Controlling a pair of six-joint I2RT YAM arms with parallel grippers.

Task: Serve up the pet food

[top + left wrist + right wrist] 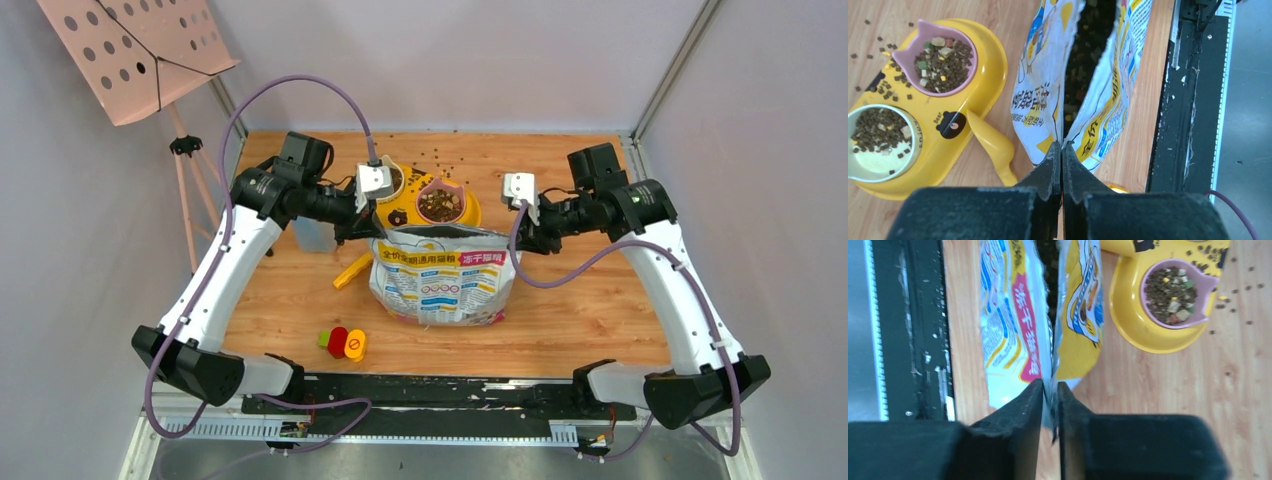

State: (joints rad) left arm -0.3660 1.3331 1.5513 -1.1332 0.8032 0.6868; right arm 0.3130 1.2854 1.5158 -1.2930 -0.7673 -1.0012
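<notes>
A glossy, crinkled foil bag [440, 280] stands upright on the wood-grain table [600, 300], its mouth slit open. The left fingers [1050, 170] — black, wedge-shaped — are pressed together on one corner of its top edge. The right fingers [1030, 405] are slightly open around the opposite corner, thin foil between them. Behind the bag, the pet food [943, 62] — tiny dark pellets — fills a pink cat-eared bowl [970, 47] and part of a round white bowl [873, 167] in a smooth yellow feeder [990, 65]. Some pellets lie scattered on the wood.
</notes>
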